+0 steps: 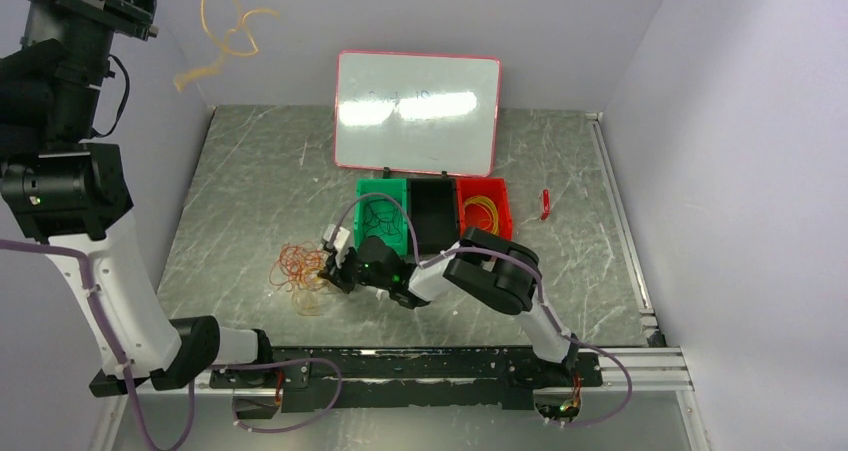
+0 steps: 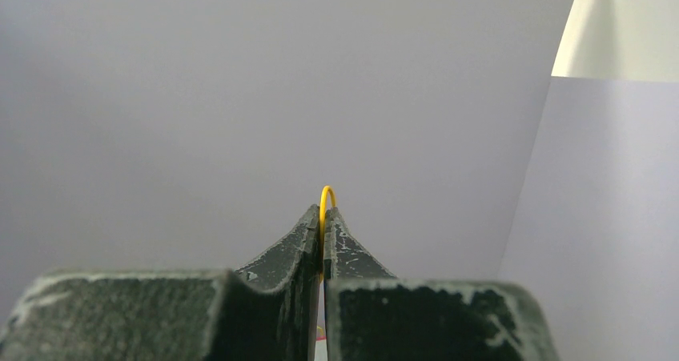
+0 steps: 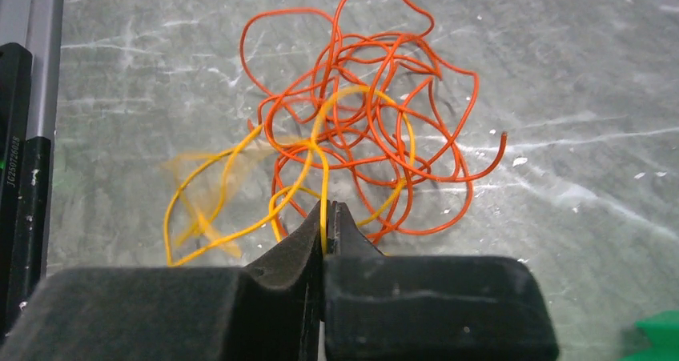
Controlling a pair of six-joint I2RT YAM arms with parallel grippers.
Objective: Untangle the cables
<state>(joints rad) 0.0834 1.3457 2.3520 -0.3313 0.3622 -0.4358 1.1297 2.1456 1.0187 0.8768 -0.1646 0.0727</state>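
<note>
A tangle of orange-red cables [image 1: 298,266] with yellow loops lies on the table left of centre; it also shows in the right wrist view [image 3: 368,129]. My right gripper [image 3: 323,210] is low at the tangle's right edge [image 1: 335,268], shut on a yellow cable [image 3: 232,165] that runs into the orange-red loops. My left gripper [image 2: 323,214] is raised high at the top left, shut on another yellow cable [image 2: 327,194]. That cable hangs blurred in the air [image 1: 225,26], apart from the tangle.
Three small bins stand behind the tangle: green [image 1: 364,196] with black cables, black [image 1: 433,211], and red [image 1: 500,203] with yellow cables. A whiteboard [image 1: 418,111] leans at the back. A small red object [image 1: 545,203] lies to the right. Walls enclose the table.
</note>
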